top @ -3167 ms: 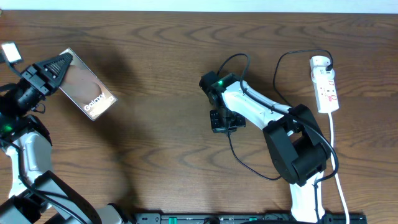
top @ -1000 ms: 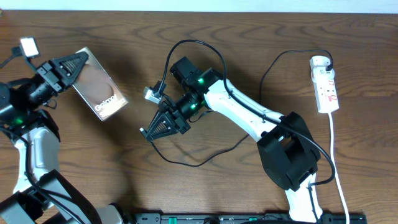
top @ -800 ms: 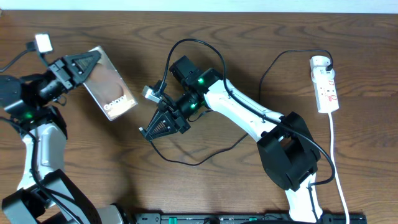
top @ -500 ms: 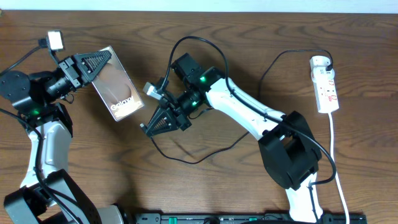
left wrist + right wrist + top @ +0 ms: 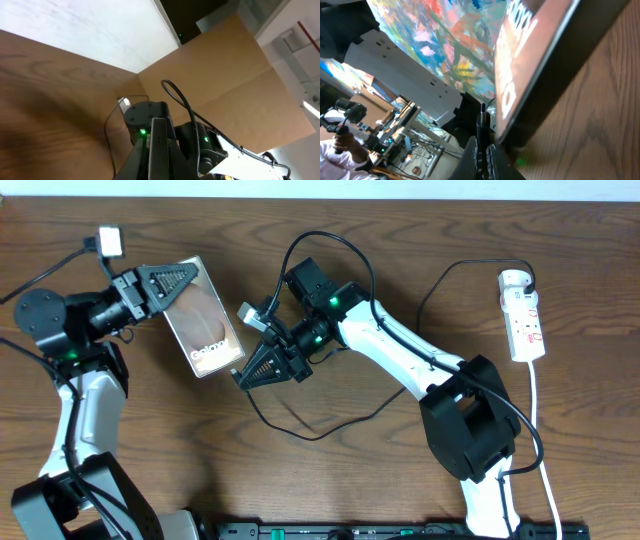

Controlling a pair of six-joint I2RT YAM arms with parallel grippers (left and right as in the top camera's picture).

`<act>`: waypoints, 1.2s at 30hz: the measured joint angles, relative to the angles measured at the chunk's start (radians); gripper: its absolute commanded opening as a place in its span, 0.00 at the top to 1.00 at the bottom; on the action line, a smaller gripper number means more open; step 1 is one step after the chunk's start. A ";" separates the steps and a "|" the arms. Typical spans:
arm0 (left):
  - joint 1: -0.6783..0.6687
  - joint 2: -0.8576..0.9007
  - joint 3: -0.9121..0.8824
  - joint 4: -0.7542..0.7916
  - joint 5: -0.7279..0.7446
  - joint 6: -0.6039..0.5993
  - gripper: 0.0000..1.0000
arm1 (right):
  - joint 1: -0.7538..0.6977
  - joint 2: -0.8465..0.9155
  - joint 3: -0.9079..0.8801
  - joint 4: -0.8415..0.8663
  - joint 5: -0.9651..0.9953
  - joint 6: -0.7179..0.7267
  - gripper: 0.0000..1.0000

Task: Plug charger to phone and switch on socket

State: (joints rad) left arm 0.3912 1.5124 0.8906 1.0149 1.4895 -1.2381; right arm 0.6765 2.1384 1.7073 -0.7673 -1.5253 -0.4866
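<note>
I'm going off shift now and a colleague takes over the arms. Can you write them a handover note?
Left gripper: shut on the phone, left of centre.
Right gripper: shut on the charger plug, whose tip is close to the phone's lower end, not visibly seated.
Socket: far right, with the adapter at its far end.
Done: both things grasped and brought together.
Left: insert the plug, switch the socket on.

We find the phone (image 5: 205,330) left of centre above the table (image 5: 120,450), its far end between the fingers of the left gripper (image 5: 185,275) and its near end just beside the right gripper (image 5: 250,372), which lies to its right. The socket (image 5: 524,315) lies at the table's right edge, well apart from both. From the socket's far end we trace the charger (image 5: 330,236) leftward in 2 loops, 1 behind and 1 before the right arm, to the right gripper.
</note>
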 measured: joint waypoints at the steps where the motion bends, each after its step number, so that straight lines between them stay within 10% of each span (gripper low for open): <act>1: -0.004 0.000 0.000 0.003 0.000 0.000 0.93 | 0.000 0.000 0.000 0.000 0.000 0.000 0.99; 36: -0.045 0.000 0.000 0.006 -0.074 -0.011 0.93 | -0.001 0.000 0.000 0.059 0.003 0.038 0.99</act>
State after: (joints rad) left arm 0.3458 1.5124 0.8906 1.0214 1.4155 -1.2488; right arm 0.6754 2.1384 1.7073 -0.7082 -1.5219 -0.4488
